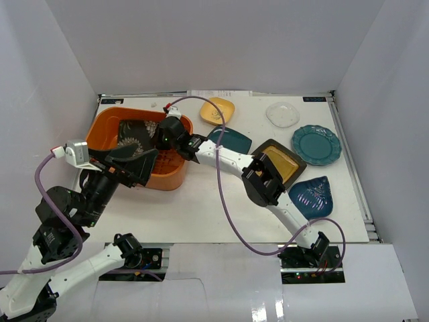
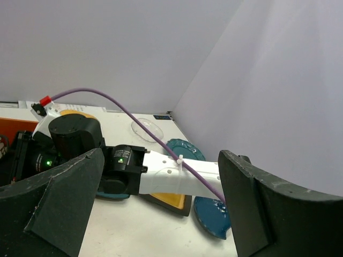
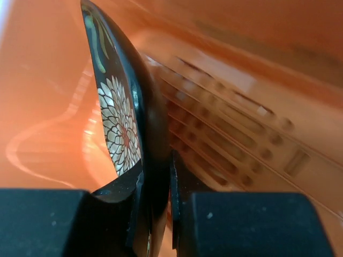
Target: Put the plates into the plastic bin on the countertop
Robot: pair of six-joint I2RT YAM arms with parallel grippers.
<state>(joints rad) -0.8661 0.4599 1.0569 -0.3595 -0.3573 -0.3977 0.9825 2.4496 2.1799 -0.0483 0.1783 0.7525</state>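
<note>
My left jaws are nearest me, spread wide apart with nothing between them, raised over the near rim of the orange bin (image 1: 102, 131). On my right, the blue plate (image 1: 313, 196) lies flat on the table (image 1: 194, 215). Just past it is the mustard plate with the black rim (image 1: 283, 163), partly covered by my right arm. That arm reaches across to the left into the bin, where the right jaws are clamped on the edge of the black floral plate (image 3: 124, 119). The plate is tipped up steeply inside the bin, over the ribbed floor; I cannot tell whether it touches.

The teal square plate (image 1: 234, 139) lies just beside the bin's right wall, and the teal scalloped plate (image 1: 316, 144) is toward the right edge. Farthest back are the small yellow plate (image 1: 218, 111) and the clear round plate (image 1: 282, 114).
</note>
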